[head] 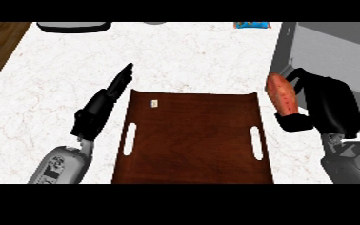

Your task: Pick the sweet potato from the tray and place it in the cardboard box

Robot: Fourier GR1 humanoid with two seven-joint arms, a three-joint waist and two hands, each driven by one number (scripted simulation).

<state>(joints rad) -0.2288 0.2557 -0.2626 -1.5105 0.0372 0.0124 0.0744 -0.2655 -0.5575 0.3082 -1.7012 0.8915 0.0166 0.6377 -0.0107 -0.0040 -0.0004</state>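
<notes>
Right robot hand [325, 106] curled round the sweet potato [282, 94], up beside the brown tray [191, 124]. Left robot hand [104, 104] flat, fingers straight, over the white table [190, 57].

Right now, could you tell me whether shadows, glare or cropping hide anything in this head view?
In the head view, light is even with no glare on the counter; the tray is dark but readable; the right hand partly hides the sweet potato; the left hand shows whole; the grey box is cropped at the right edge.
</notes>
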